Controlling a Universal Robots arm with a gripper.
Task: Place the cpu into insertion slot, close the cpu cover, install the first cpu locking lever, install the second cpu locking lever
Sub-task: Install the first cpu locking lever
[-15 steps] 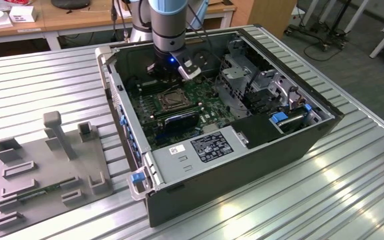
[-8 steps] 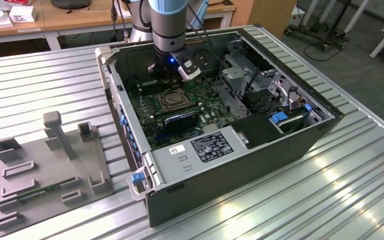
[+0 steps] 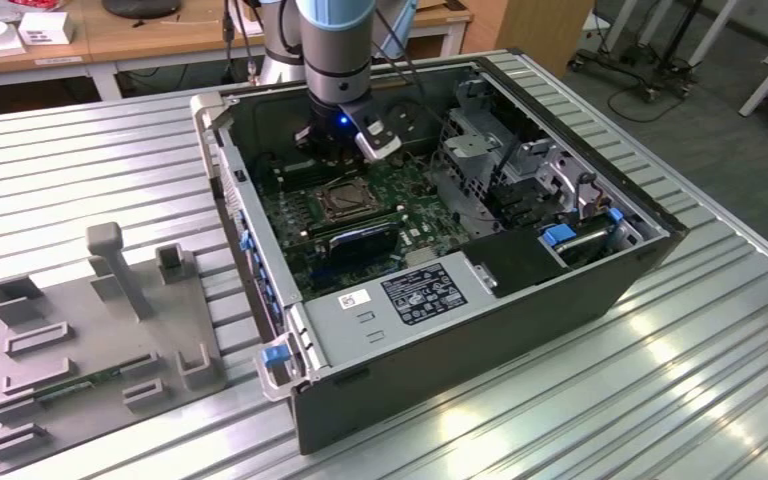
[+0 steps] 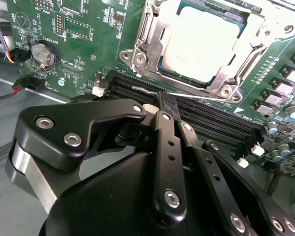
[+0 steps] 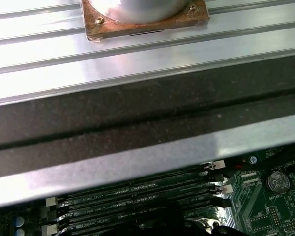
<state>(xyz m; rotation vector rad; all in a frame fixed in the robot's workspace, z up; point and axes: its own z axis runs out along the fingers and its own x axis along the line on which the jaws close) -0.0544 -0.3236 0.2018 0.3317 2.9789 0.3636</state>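
Looking down in the exterior view, we are seeing the arm (image 3: 337, 50) reaching into an open computer case (image 3: 491, 330) that is lying on its side on a slatted metal table (image 3: 77, 170). A dark printed label (image 3: 424, 290) and a small white sticker (image 3: 357, 298) are sitting on the case's grey panel, lower middle of the frame; their writing is too small for us to make out. A grey holder tray (image 3: 91, 340) is lying on the table at the exterior view's left, well apart from the case.

In the second wrist view, the cpu (image 4: 201, 42) is lying flat in the insertion slot (image 4: 137, 56) on the green motherboard (image 4: 83, 29), its dull silver top facing up. It is square, so no long axis is showing; its near edge is running parallel to the black memory slots (image 4: 211, 123) just beside the socket. The cpu cover (image 4: 221, 88) is lying down over the chip's edges, with the chip showing through the cut-out.

We are seeing the gripper (image 4: 166, 98) with its fingers (image 4: 163, 128) drawn together, tips hovering over the memory slots just beside the socket's near edge, right at a thin wire lever (image 4: 142, 88) running along that edge. Whether they are pinching the wire, we cannot tell.

A round coin battery (image 4: 43, 54) is sitting on the board, well apart from the socket. White lettering is printed across the board, too fine for us to read.
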